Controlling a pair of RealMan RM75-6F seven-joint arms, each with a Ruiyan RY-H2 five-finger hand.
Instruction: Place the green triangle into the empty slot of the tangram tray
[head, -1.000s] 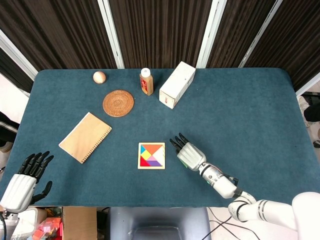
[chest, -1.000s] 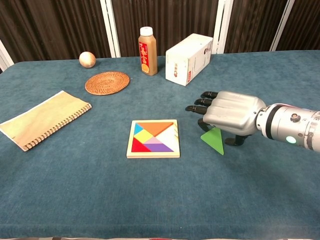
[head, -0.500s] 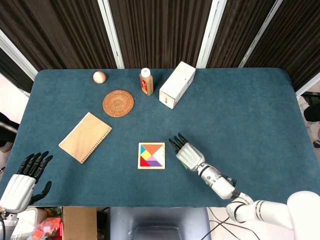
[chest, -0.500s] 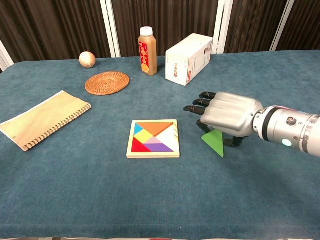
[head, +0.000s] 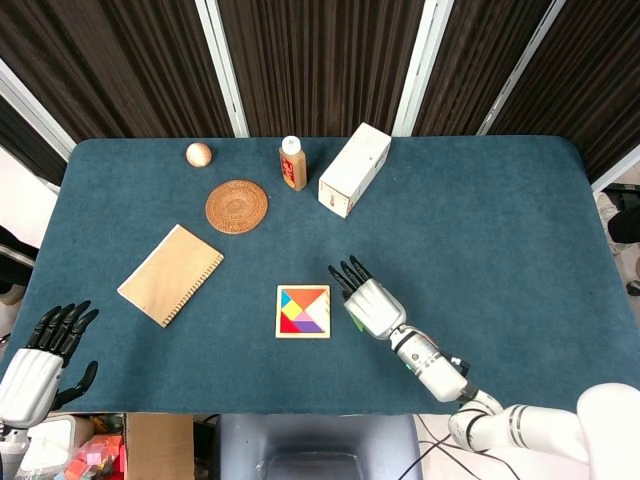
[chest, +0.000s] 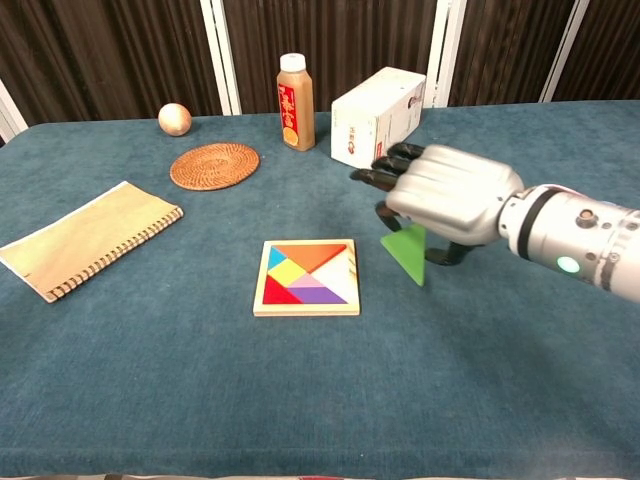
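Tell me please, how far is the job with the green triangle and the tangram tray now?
Done: the right hand holds the green triangle, which hangs below the hand just right of the tangram tray.
In hand: carrying the triangle; it is not yet over the tray.
Left: setting it into the empty slot, the pale gap at the tray's right side, and letting go. The left hand waits at the table's near left corner.

Between your right hand (chest: 450, 205) and the tangram tray (chest: 306, 278) you have bare cloth. Behind the hand, the white box (chest: 378, 118) and the bottle (chest: 293, 103) stand near. Coaster (chest: 214, 165), notebook (chest: 85, 238) and ball (chest: 174, 119) lie well apart, leftward.
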